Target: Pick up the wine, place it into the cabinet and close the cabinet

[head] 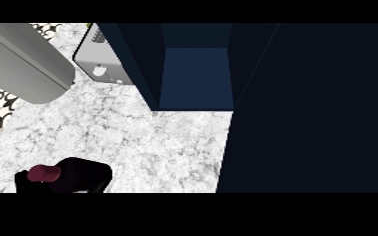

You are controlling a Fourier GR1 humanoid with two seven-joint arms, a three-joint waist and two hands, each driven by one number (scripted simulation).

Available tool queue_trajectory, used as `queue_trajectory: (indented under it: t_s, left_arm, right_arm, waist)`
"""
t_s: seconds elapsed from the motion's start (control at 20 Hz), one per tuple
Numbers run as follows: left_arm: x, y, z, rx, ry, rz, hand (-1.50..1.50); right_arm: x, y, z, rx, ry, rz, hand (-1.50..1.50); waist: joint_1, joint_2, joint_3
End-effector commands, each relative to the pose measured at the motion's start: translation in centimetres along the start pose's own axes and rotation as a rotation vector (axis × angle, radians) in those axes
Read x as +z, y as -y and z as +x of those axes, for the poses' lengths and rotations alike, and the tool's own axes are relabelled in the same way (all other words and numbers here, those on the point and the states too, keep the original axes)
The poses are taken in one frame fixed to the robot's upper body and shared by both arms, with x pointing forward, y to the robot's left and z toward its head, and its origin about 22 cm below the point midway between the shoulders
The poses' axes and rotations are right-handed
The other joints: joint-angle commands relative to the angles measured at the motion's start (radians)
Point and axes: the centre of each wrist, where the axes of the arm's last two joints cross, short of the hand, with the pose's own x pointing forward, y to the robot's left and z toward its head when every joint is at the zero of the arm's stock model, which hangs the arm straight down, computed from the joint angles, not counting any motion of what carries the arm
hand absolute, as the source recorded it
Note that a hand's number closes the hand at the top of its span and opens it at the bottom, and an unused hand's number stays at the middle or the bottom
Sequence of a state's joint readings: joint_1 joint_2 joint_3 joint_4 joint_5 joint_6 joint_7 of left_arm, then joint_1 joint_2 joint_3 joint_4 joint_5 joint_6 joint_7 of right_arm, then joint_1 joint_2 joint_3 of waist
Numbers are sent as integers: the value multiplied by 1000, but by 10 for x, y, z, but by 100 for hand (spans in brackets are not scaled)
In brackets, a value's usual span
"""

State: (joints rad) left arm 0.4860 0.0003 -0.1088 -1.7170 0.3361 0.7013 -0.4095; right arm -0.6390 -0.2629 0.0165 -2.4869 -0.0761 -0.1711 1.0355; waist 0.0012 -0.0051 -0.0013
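Note:
The wine bottle (70, 176) stands on the marble counter (148, 140) at the lower left. It is dark, with a maroon cap towards its left end. The navy cabinet (196, 75) is at the upper middle. It is open, with a bare blue floor inside, and its dark door (303, 110) is swung out and fills the right side of the view. The bottle is well to the lower left of the cabinet's opening. Part of a black gripper shows at the bottle in the head view.
A grey box-shaped appliance (100, 55) with a small knob stands against the cabinet's left wall. A large grey rounded object (29, 65) lies at the upper left. A patterned strip runs along the left edge.

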Motion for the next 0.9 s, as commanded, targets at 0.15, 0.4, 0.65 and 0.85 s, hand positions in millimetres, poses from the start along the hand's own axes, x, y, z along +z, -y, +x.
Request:
queue_trajectory:
  t_s: [0.15, 0.4, 0.65, 0.85]
  left_arm:
    - [-24, -10, -36, 42, -32, 25, -150]
    - [-2, -20, -59, 91, -39, 16, -150]
    - [-14, -18, -66, 107, -48, -13, -150]
    - [-5, -11, -84, 102, -48, -35, -150]
  right_arm:
    - [22, 0, 15, -29, -14, 65, -150]
    - [31, -6, 14, -54, 6, 53, -150]
    - [31, -6, 11, -43, -5, 54, -150]
    - [24, 1, 16, -27, -15, 58, -150]
  waist:
    - [-6, 1, 0]
    - [-4, 0, 0]
    - [-5, 1, 1]
    - [-5, 1, 0]
